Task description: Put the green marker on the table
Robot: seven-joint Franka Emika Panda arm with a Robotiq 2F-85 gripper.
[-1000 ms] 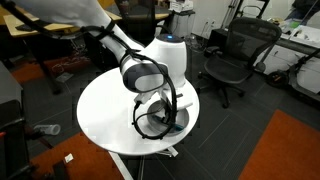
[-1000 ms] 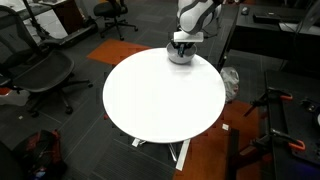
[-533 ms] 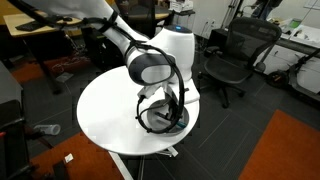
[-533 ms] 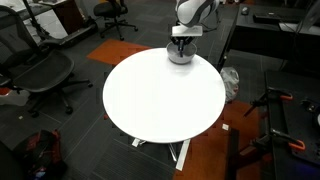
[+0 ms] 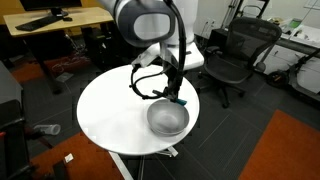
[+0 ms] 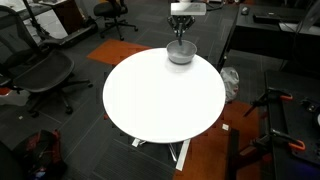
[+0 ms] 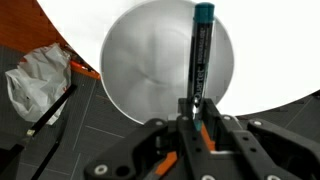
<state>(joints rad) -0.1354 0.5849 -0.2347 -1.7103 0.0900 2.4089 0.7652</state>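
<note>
The end effector (image 7: 195, 112) is clamped tight on the green marker (image 7: 201, 55), holding it just above the grey bowl (image 7: 150, 60) near the edge of the white surface (image 5: 105, 110)

Open across nearly the whole table (image 6: 150, 105), bare and flat from rim to rim. Blocked only near one edge by the bowl (image 5: 168, 120), right beneath the marker (image 7: 200, 60) clamped in the gripper (image 7: 197, 112). Flanked beyond the rim by chairs (image 5: 228, 55), on one side only.
</note>
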